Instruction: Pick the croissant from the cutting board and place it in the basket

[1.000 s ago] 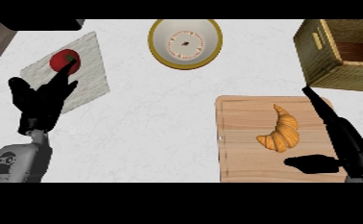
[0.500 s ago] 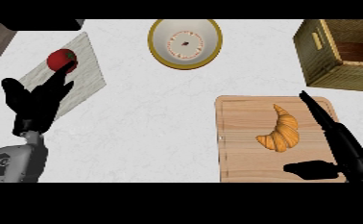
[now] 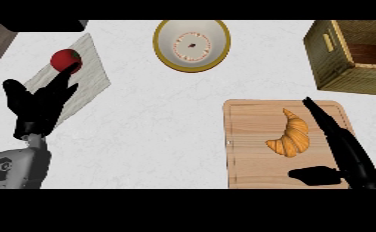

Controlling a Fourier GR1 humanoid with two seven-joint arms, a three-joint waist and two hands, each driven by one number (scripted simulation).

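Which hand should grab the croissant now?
Right. The right hand is open beside the croissant on the cutting board, with the basket on that side; the left hand sits far off.

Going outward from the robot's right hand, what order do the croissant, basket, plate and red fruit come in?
1. Croissant, just left of the right hand.
2. Basket, upper right.
3. Plate, top centre.
4. Red fruit, far left.

The tan wooden box-shaped basket [image 3: 339, 57] runs off the right edge. The black right hand [image 3: 351, 159] covers the right border of the light wooden rectangular cutting board [image 3: 249, 126], its wrist out of view. The black left hand [image 3: 37, 107] hides part of the pale grey rectangular mat [image 3: 92, 71]. A dark block [image 3: 40, 25] at top left is cropped beyond recognition.
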